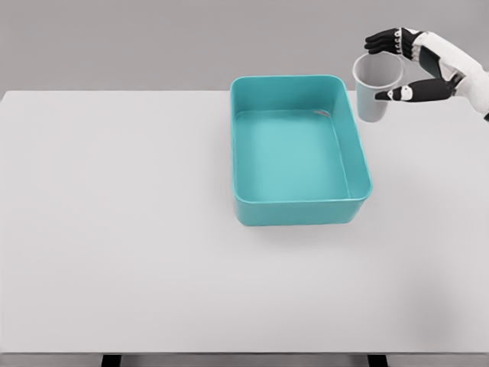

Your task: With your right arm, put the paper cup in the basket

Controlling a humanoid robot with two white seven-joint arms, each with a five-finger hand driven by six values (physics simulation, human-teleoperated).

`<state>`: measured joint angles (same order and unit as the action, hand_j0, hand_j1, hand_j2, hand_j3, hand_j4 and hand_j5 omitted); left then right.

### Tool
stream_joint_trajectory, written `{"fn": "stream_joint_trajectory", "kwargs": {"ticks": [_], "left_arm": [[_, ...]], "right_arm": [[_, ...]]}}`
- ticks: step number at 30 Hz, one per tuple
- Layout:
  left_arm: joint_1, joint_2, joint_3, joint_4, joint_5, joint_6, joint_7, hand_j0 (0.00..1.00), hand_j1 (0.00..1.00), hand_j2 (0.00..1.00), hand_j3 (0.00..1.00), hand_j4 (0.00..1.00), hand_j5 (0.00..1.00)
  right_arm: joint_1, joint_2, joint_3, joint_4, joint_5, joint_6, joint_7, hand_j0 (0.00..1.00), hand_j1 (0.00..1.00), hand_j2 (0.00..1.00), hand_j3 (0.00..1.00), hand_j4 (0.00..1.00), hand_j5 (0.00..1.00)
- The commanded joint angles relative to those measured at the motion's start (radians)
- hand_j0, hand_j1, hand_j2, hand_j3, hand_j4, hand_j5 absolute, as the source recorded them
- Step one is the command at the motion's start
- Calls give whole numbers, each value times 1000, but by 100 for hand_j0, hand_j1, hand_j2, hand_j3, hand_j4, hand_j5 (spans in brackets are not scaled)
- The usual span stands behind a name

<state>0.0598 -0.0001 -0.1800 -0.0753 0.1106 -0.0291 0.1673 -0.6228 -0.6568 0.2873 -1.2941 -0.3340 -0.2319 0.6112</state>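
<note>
Head view, near to far. Closest to us we get the white table [137,260], a wide pale top that fills most of the frame, with two dark leg stubs just showing under its front edge.

Further in, right of centre, we see the teal basket [299,206], a rectangular tub with rounded corners sitting flat on the table, long side running away from us. We see a small pale mark on the inside near the far right corner, too small to tell what it is.

Past the basket's far right corner we find the paper cup [374,92], whitish grey, open mouth tipped slightly toward us so we look partly into it. It is beside the basket's far right corner, outside the rim line, not inside the tub. We cannot tell if its base is on the table or lifted clear.

Our right hand [412,65] comes in from the upper right edge, white forearm, dark fingers. It is wrapped on the cup: fingers [382,40] curl over the far rim, thumb [416,92] presses across the near side of the wall.

Behind all this, a plain grey backdrop.
</note>
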Motion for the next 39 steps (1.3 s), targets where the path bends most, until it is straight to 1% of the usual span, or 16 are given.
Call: {"fn": "stream_joint_trajectory", "kwargs": {"ticks": [1, 4, 10, 22, 23, 24, 25, 26, 27, 29, 31, 33, 34, 35, 38, 39], "left_arm": [[0, 0, 1, 0, 0, 0, 0, 100, 100, 100, 100, 100, 100], [0, 0, 1, 0, 0, 0, 0, 100, 100, 100, 100, 100, 100], [0, 0, -1, 0, 0, 0, 0, 100, 100, 100, 100, 100, 100], [0, 0, 1, 0, 0, 0, 0, 100, 100, 100, 100, 100, 100], [0, 0, -1, 0, 0, 0, 0, 100, 100, 100, 100, 100, 100], [0, 0, 1, 0, 0, 0, 0, 100, 100, 100, 100, 100, 100], [0, 0, 1, 0, 0, 0, 0, 100, 100, 100, 100, 100, 100], [0, 0, -1, 0, 0, 0, 0, 100, 100, 100, 100, 100, 100], [0, 0, 1, 0, 0, 0, 0, 100, 100, 100, 100, 100, 100], [0, 0, 1, 0, 0, 0, 0, 100, 100, 100, 100, 100, 100], [0, 0, 1, 0, 0, 0, 0, 100, 100, 100, 100, 100, 100], [0, 0, 1, 0, 0, 0, 0, 100, 100, 100, 100, 100, 100], [0, 0, 1, 0, 0, 0, 0, 100, 100, 100, 100, 100, 100], [0, 0, -1, 0, 0, 0, 0, 100, 100, 100, 100, 100, 100], [0, 0, 1, 0, 0, 0, 0, 100, 100, 100, 100, 100, 100], [0, 0, 1, 0, 0, 0, 0, 100, 100, 100, 100, 100, 100]], "right_arm": [[0, 20, 10, -11, -2, 5, 0, 77, 77, 77, 77, 77, 77], [-21, 43, 49, -25, 1, 6, 0, 77, 77, 77, 77, 77, 77], [-41, 83, 88, -25, 13, 6, 0, 77, 77, 77, 77, 77, 77], [-49, 123, 110, -11, 90, 6, 0, 76, 76, 76, 76, 76, 76], [-55, 123, 112, -13, 92, 6, 0, 79, 79, 79, 79, 79, 79], [-57, 117, 104, -13, 93, 3, 0, 82, 82, 82, 82, 82, 82], [-57, 109, 99, -14, 93, 0, 0, 93, 93, 93, 93, 93, 93], [-55, 103, 93, -19, 92, -6, 0, 99, 99, 99, 99, 99, 99], [-52, 100, 89, -20, 90, -14, 0, 100, 100, 100, 100, 100, 100], [-37, 89, 27, -16, 89, -43, 0, 100, 100, 100, 100, 100, 100], [-2, 52, -48, -10, 89, -60, 0, 100, 100, 100, 100, 100, 100], [52, 26, -112, -7, 90, -60, 0, 100, 100, 100, 100, 100, 100], [86, 25, -177, 10, 92, -60, 0, 100, 100, 100, 100, 100, 100], [109, 22, -195, 47, 93, -61, 0, 100, 100, 100, 100, 100, 100], [126, 20, -198, 162, 95, -84, 0, 100, 100, 100, 100, 100, 100], [132, 23, -198, 222, 98, -112, 0, 100, 100, 100, 100, 100, 100]]}}
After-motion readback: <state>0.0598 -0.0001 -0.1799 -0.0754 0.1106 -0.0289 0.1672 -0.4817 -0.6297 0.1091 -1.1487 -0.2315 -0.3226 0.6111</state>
